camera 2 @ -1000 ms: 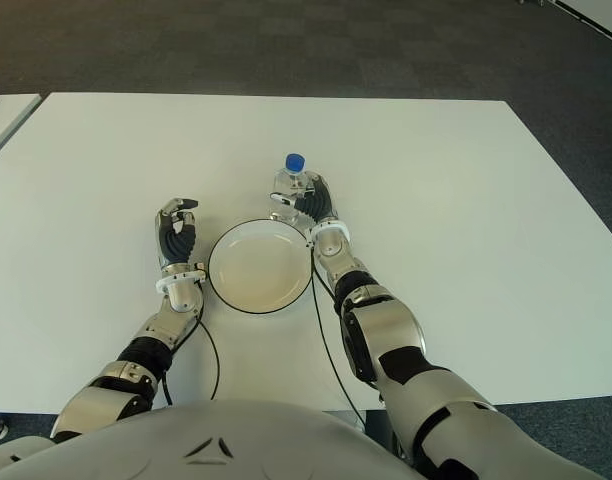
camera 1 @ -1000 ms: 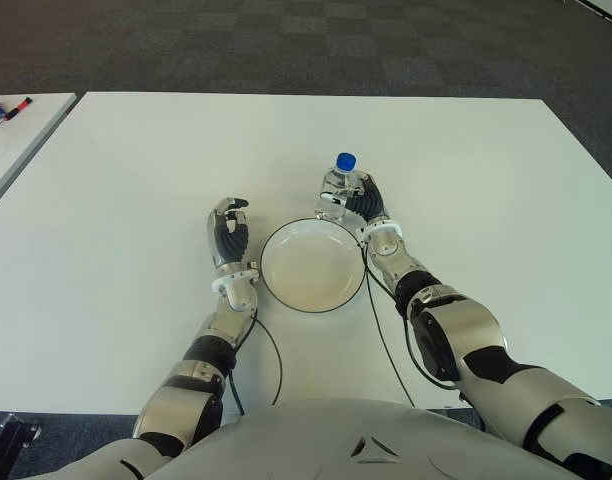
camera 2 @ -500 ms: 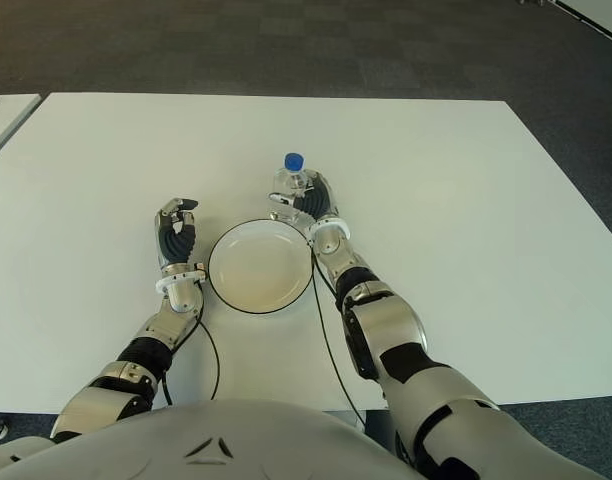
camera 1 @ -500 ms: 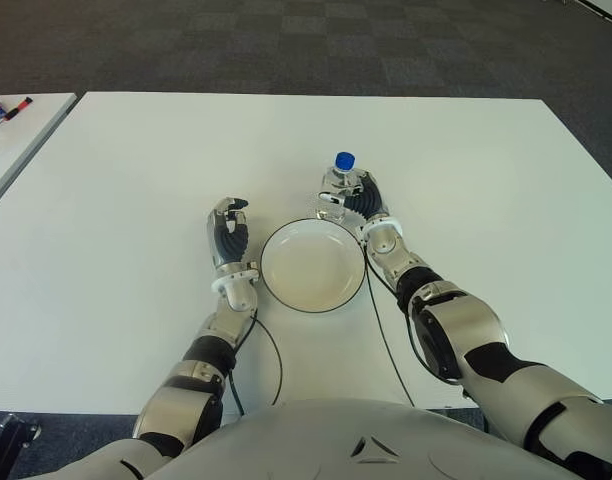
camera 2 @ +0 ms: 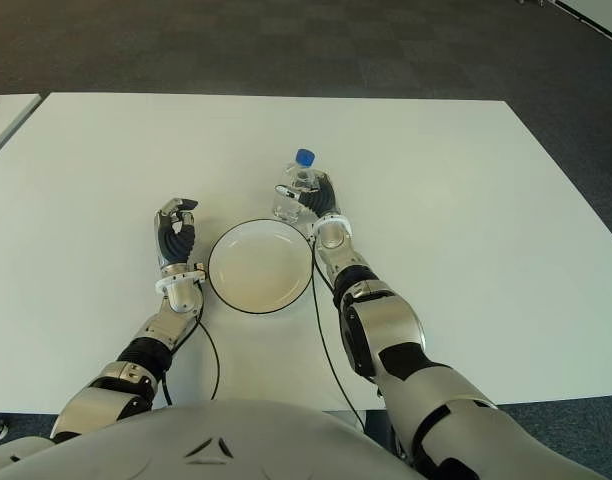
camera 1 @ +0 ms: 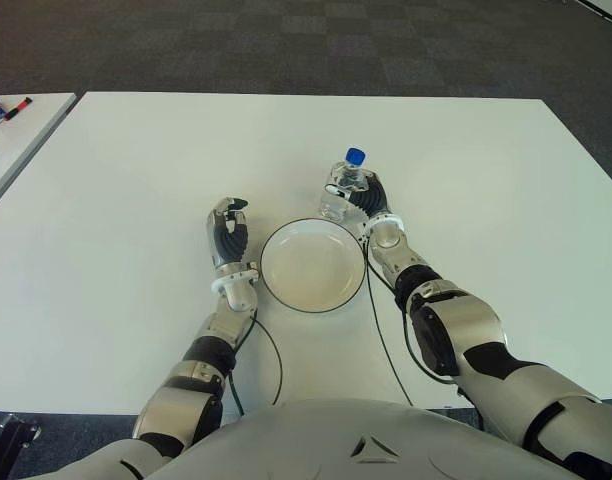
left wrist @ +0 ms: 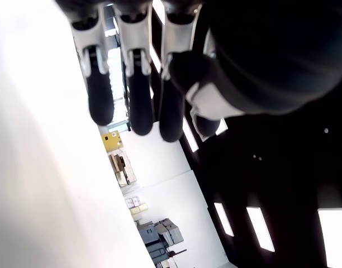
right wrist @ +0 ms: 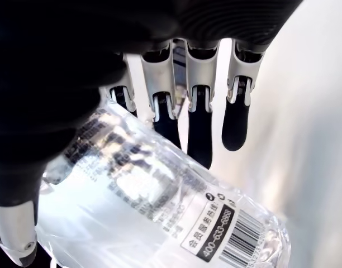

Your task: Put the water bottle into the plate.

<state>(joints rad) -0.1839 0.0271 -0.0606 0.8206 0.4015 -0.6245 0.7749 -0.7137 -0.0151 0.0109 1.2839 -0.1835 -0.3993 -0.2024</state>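
Now right hand [camera 1: 366,203] fingers clamped on water bottle [camera 1: 343,185], tilted, just beyond plate [camera 1: 313,266] far rim on table [camera 1: 126,170]. Left hand [camera 1: 229,238] left of plate, fingers loosely curled, holding nothing.

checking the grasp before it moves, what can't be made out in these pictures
- Eye views: whether the water bottle base has left the table; both look down from above.
- Right wrist view: cap cut off.
- Left wrist view: plate unseen; left hand fills its top part.
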